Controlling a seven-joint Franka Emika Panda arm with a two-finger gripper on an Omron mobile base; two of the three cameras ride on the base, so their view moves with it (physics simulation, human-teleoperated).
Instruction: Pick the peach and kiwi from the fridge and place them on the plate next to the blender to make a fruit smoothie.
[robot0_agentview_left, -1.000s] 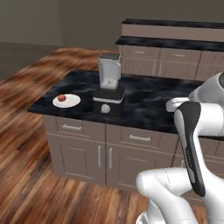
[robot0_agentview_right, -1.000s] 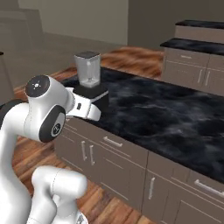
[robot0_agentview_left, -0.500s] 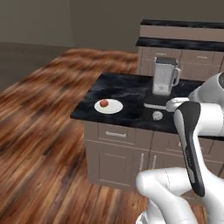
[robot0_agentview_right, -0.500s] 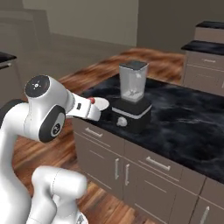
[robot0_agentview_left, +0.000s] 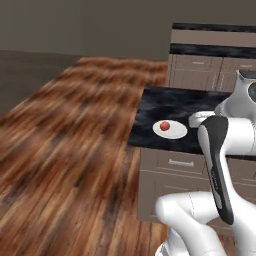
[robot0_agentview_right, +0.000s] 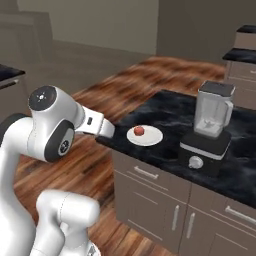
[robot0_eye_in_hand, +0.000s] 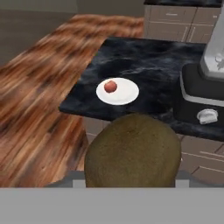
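On the black bench (robot0_agentview_right: 165, 107) the white plate (robot0_agentview_right: 144, 135) carries the peach (robot0_agentview_right: 139, 130), beside the blender (robot0_agentview_right: 209, 129). The tool (robot0_eye_in_hand: 131, 186) grips the brown kiwi (robot0_eye_in_hand: 132, 151). The base has driven since earlier, so plate and blender appear shifted right.

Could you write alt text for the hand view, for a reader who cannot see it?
A brown fuzzy kiwi fills the foreground, held at the hand. Beyond it, a dark marbled counter carries a white plate with a peach on it, and the blender stands to the plate's right.
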